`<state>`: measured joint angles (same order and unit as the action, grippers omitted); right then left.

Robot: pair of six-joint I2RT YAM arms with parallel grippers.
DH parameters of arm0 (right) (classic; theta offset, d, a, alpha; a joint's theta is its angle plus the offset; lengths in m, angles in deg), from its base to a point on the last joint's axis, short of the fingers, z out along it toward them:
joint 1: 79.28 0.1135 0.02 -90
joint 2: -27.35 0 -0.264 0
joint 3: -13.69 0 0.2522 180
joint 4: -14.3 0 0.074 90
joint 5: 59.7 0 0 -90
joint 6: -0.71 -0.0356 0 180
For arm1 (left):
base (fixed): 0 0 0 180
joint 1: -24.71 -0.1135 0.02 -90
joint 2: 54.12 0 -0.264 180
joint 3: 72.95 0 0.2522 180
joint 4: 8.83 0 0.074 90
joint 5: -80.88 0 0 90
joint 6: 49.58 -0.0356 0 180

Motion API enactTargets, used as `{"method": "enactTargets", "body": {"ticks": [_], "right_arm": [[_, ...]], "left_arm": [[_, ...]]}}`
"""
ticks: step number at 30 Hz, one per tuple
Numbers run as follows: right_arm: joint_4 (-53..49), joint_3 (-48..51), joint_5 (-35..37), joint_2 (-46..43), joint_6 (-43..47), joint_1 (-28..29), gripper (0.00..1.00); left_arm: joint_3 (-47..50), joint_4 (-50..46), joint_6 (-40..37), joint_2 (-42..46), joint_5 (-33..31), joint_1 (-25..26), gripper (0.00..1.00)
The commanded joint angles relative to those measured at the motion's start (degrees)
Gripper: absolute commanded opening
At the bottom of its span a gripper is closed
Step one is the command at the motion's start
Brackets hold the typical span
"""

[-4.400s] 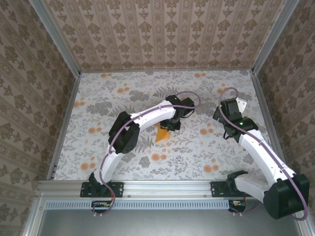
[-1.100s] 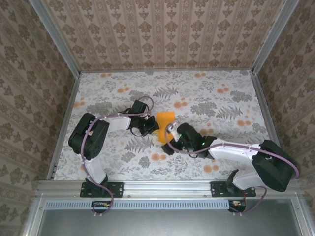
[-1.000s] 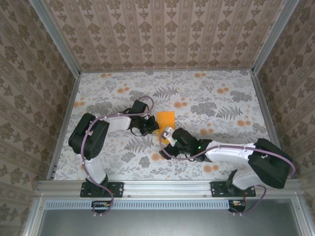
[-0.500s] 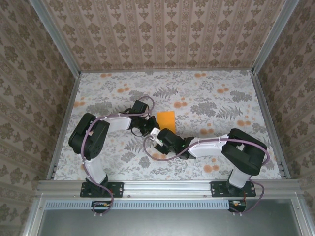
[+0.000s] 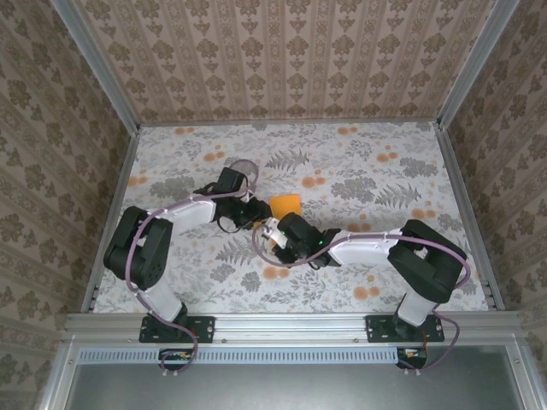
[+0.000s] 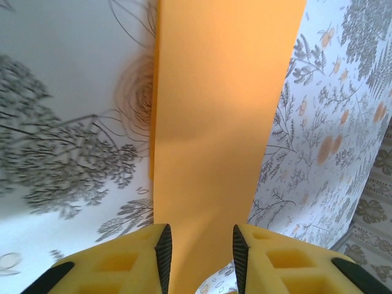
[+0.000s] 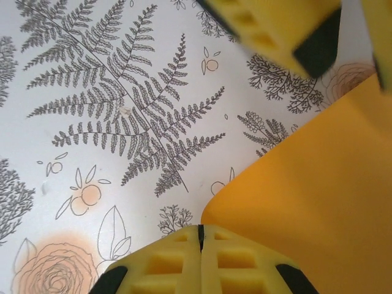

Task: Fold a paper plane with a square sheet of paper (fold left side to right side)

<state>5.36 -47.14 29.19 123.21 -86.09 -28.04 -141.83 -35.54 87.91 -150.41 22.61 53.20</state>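
Left wrist: left fingers (image 6: 163,256) parted astride the square sheet of paper (image 6: 214,122); right wrist: right fingers (image 7: 174,263) closed tight beside its corner.

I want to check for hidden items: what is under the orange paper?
The orange paper rests on the floral table cover, whose pattern runs up to its edges. What is directly beneath is covered.

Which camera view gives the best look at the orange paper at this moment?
The left wrist view: the orange paper is large there, a long band with both long edges clear. The top external view shows it small and partly covered. The right wrist view shows one corner part of it.
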Motion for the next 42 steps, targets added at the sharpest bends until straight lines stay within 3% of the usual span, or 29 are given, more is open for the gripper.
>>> {"method": "enactTargets", "body": {"ticks": [1, 7, 13, 19, 29, 42], "right_arm": [[-3.2, -2.1, -9.2, -1.3, -4.1, -2.1, 0.0], [-2.8, -2.8, -13.8, -0.3, -8.1, -5.0, 0.0], [-1.8, -2.9, -17.2, 0.9, -10.9, -6.9, 0.0], [-0.6, -3.2, -21.4, 2.1, -13.6, -8.6, 0.0], [0.4, -2.0, -25.0, 2.4, -17.3, -13.9, 0.0], [-3.0, -5.2, -21.8, 5.9, -19.4, -19.6, 0.0]], "left_arm": [[-4.1, -5.6, -6.8, 0.5, 0.8, -1.5, 0.29], [-14.8, -7.0, -12.6, -9.3, 4.7, -1.4, 0.16], [-25.0, -8.7, -15.5, -20.1, 9.5, 0.5, 0.13], [-30.8, -12.3, -18.4, -26.9, 8.8, 2.3, 0.09], [-31.3, -14.2, -20.4, -30.5, 7.1, 2.7, 0.06], [-31.8, -15.0, -21.0, -30.9, 6.4, 3.2, 0.04]]}}
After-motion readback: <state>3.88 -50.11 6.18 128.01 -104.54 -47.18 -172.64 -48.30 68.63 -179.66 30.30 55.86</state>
